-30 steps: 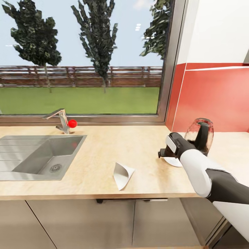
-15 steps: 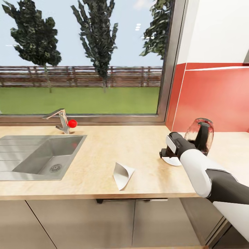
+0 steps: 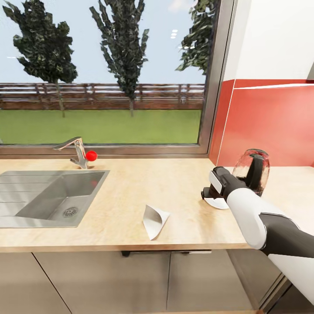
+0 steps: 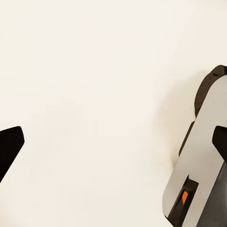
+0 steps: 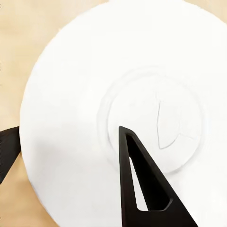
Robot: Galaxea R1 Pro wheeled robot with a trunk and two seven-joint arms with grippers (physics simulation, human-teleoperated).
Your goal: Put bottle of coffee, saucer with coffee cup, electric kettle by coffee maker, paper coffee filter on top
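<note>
The right gripper [image 5: 71, 156] hangs directly over the saucer [image 5: 123, 113] with its jaws spread apart. One dark finger [image 5: 142, 184] lies across the plate's inner ring, and the other shows just off the rim, over the wooden countertop [image 5: 19, 56]. The rim therefore sits between the jaws, though I cannot tell whether either finger touches it yet. Nothing is held.

The saucer looks like glazed white ceramic: stiff, thin, smooth and likely slippery, and it would chip if dropped. It is light, but it lies flat on the counter, so there is little to get under. The sensible hold is an edge pinch, with one finger on the upper face just inside the rim and the other slipped beneath the lip, the jaws closing firmly enough that the glaze does not slide out.

In the head view, the right gripper [image 3: 208, 192] is at the left edge of the saucer [image 3: 218, 203]. Just beyond the jaws stands the electric kettle [image 3: 252, 171], a glass body with a dark handle, close enough that a lifted plate could knock it. Off to the jaws' side, well apart toward the sink [image 3: 48, 196], a paper coffee filter [image 3: 153, 220] lies tipped on the countertop [image 3: 174, 183]; it is flimsy and would crumple if squeezed. The faucet [image 3: 78, 152] and window lie farther back.

The left gripper [image 4: 113, 161] faces a plain pale surface with its fingertips wide apart, holding nothing.
</note>
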